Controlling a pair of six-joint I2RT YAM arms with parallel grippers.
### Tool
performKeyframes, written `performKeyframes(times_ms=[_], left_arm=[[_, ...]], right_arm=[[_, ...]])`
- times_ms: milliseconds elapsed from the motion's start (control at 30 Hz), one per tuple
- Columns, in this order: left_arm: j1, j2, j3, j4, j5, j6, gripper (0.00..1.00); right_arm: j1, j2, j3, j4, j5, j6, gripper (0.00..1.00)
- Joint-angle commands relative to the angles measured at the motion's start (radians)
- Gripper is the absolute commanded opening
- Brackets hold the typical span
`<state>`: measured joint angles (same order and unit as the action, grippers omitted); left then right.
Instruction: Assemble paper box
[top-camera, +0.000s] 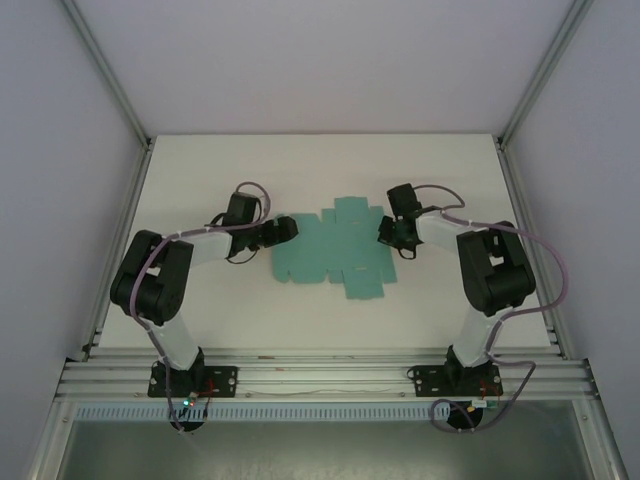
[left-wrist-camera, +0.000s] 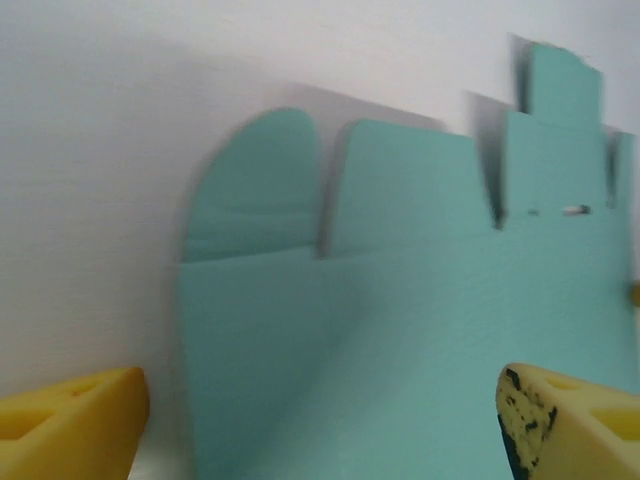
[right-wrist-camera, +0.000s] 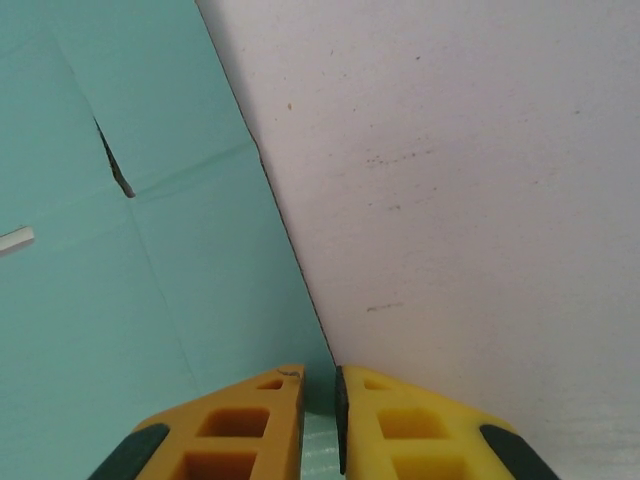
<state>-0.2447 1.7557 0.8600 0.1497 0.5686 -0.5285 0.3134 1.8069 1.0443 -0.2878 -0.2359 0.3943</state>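
Folding now may slide the box (top-camera: 330, 255): left tool (left-wrist-camera: 322, 400) gapes wide, right tool (right-wrist-camera: 320, 385) sits nearly closed at its edge.

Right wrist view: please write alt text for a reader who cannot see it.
At the bottom, the right hand, nearly shut, is at the edge of the paper box, a flat creased teal sheet on the left. The white table lies on the right.

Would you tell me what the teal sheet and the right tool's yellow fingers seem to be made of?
Paper box: thin matte card, judging by crisp creases and die-cut slits. Right tool fingers: probably hard moulded or printed plastic, with hollow pockets.
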Motion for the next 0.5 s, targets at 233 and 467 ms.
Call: performKeyframes(times_ms=[233,467], left_arm=[[-0.030,0.012,-0.048,0.252,0.139,-0.103,0.54],[-0.034,0.000,-0.066,0.315,0.174,-0.126,0.33]], right_arm=[[-0.002,0.029,-0.088,-0.009,0.006,0.048,0.17],[-0.004,0.004,-0.121,0.079,-0.060,0.071,0.17]])
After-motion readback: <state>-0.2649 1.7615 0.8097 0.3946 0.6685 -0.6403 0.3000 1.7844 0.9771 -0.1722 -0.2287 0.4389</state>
